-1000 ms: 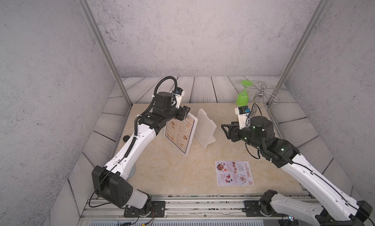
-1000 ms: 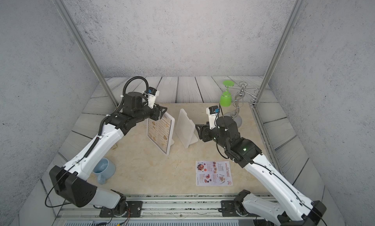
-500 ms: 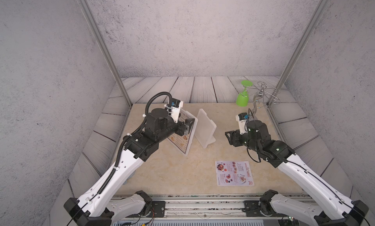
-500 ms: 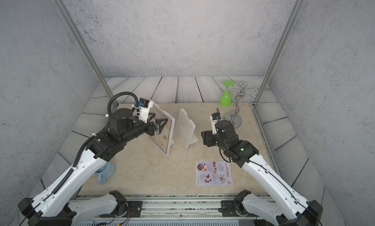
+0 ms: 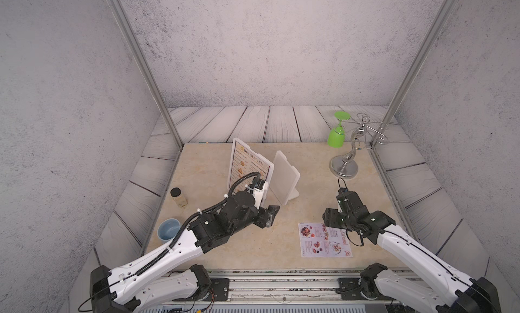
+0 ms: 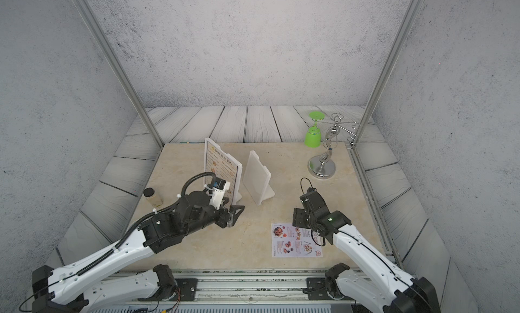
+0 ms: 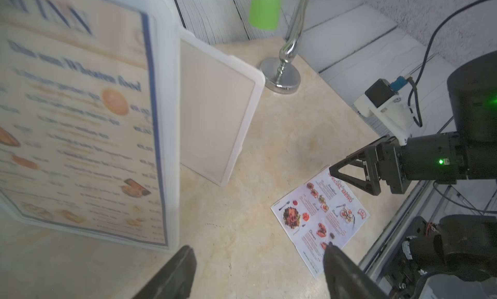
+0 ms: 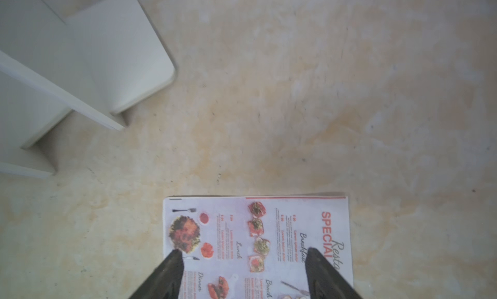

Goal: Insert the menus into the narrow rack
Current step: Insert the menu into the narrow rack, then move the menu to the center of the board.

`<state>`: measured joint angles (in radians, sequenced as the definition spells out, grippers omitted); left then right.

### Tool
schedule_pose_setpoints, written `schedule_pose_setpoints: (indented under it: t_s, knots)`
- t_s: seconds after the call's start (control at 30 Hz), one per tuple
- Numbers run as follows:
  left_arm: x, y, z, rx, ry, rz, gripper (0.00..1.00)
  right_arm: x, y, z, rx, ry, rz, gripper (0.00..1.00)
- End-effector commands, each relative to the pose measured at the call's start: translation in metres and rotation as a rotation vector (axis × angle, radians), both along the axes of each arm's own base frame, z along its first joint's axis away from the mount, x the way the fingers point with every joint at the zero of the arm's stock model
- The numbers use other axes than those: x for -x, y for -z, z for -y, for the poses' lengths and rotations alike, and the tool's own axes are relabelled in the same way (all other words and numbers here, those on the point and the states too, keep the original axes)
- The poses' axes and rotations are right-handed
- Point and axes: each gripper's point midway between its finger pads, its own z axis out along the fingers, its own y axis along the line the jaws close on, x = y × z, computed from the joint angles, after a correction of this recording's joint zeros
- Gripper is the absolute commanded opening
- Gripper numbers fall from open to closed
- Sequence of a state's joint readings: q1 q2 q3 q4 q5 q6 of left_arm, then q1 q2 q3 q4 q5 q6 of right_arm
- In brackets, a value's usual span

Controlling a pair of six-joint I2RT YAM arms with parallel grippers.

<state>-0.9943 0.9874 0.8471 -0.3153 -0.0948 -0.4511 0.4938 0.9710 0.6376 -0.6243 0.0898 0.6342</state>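
The large cream "DIM SUM INN" menu (image 5: pixel 247 168) (image 6: pixel 221 168) (image 7: pixel 78 128) stands upright in the left panel of the white rack (image 5: pixel 285 176) (image 6: pixel 257 179) (image 7: pixel 215 117) (image 8: pixel 80 69). The right panel holds nothing. My left gripper (image 5: pixel 271 216) (image 6: pixel 235 213) (image 7: pixel 259 246) is open and empty, high over the table in front of the rack. The small white "SPECIAL MENU" sheet (image 5: pixel 323 239) (image 6: pixel 295 239) (image 7: pixel 320 217) (image 8: pixel 255 230) lies flat near the front right. My right gripper (image 5: pixel 327 217) (image 6: pixel 298 217) (image 8: pixel 243 249) hangs open over its far edge, pointing down.
A silver glass stand (image 5: pixel 344 166) with a green glass (image 5: pixel 336 134) hanging upside down is at the back right. A small spice jar (image 5: pixel 178 196) and a blue cup (image 5: pixel 168 229) sit at the left of the table.
My left gripper has let go of the large menu, opened and drawn back toward the front; the menu stays standing in the rack. My right gripper has moved down over the small menu and opened wider.
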Motion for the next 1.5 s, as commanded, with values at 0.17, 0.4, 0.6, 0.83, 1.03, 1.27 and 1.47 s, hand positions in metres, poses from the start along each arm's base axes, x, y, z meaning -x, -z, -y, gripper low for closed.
schedule_pose_setpoints:
  t_s: [0.17, 0.4, 0.6, 0.83, 1.03, 1.27, 1.47]
  knots:
    - [0.017, 0.063, 0.046, -0.055, 0.073, -0.156, 0.77, 0.019, 0.031, 0.033, 0.003, 0.217, -0.103, 0.84]
    - [0.021, 0.101, 0.064, -0.119, 0.132, -0.219, 0.77, 0.027, 0.051, 0.047, -0.048, 0.3, -0.196, 0.88]
    - [0.022, 0.126, 0.074, -0.164, 0.161, -0.267, 0.78, 0.034, 0.067, 0.047, -0.115, 0.308, -0.266, 0.9]
    - [0.026, 0.146, 0.082, -0.198, 0.192, -0.32, 0.76, 0.044, 0.078, 0.037, -0.167, 0.25, -0.31, 0.9]
    - [0.023, 0.148, 0.078, -0.225, 0.17, -0.318, 0.76, 0.048, 0.079, 0.021, -0.243, 0.171, -0.317, 0.88]
    - [0.015, 0.151, 0.068, -0.265, 0.13, -0.314, 0.76, 0.043, 0.076, -0.002, -0.363, 0.089, -0.302, 0.84]
    - [0.014, 0.157, 0.063, -0.29, 0.115, -0.322, 0.75, 0.042, 0.076, -0.017, -0.446, 0.044, -0.305, 0.81]
